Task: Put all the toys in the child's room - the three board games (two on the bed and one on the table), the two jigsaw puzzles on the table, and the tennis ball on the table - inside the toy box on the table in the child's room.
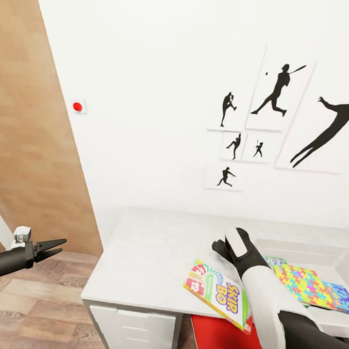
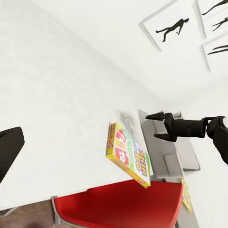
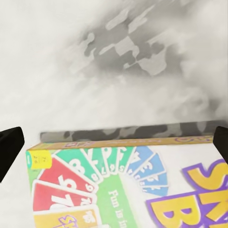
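**Skip-Bo box overhanging the desk edge, right gripper open above it**

The long red, yellow and green Skip-Bo board game box (image 1: 219,296) is seen lying on the long pale grey table (image 1: 154,256), with its near end past the front edge, above a red chair seat (image 1: 221,342). The shallow light grey toy box (image 1: 314,253) is seen just beside it, already holding a bright jigsaw puzzle square (image 1: 304,283) and a small blue box (image 1: 342,297).

A slip is judged the main risk: a nudge to the overhanging box could tip it off the table.

In the left wrist view the right gripper (image 2: 157,126) is shown spread open and empty above the table, a fact hidden in the head view by the forearm. The right wrist view shows the box lid (image 3: 128,185) directly beneath and between the fingers. The left gripper (image 1: 54,247) is seen over the floor, spread open, holding nothing.
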You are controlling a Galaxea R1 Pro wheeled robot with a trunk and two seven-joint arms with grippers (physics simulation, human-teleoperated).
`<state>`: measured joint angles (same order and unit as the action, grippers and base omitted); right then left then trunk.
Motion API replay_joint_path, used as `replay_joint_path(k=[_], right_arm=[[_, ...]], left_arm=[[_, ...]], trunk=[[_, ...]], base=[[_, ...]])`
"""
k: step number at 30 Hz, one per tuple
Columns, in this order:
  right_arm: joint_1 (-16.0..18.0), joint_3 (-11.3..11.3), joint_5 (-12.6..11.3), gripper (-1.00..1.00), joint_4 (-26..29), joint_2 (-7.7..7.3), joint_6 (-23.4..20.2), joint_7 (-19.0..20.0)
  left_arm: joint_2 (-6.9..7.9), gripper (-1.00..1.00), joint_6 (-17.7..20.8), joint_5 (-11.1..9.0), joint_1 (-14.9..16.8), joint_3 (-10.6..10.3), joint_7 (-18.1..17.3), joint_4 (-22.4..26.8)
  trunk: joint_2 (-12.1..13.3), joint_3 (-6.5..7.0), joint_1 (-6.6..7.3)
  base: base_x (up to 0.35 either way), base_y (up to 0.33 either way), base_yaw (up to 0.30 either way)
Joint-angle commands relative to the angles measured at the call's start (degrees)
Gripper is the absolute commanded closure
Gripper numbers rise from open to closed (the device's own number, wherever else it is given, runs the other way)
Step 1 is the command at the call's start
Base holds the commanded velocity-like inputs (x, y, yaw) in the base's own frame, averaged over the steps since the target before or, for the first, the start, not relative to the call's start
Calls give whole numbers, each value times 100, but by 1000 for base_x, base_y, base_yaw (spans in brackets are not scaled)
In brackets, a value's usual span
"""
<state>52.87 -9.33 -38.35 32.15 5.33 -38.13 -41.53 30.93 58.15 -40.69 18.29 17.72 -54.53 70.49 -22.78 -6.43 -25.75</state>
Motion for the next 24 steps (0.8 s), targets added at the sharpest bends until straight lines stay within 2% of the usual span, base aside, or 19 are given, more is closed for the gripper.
replay_joint_path(k=[1,24], right_arm=[[5,-18,-50,-100,10,2,9,-48],[13,-17,4,-100,19,-31,172,-40]], left_arm=[[1,-100,21,9,6,3,-22,0],[1,-100,21,9,6,3,-22,0]], trunk=[[-14,-23,-3],[-14,-240,-3]], base=[[0,0,0],[0,0,0]])
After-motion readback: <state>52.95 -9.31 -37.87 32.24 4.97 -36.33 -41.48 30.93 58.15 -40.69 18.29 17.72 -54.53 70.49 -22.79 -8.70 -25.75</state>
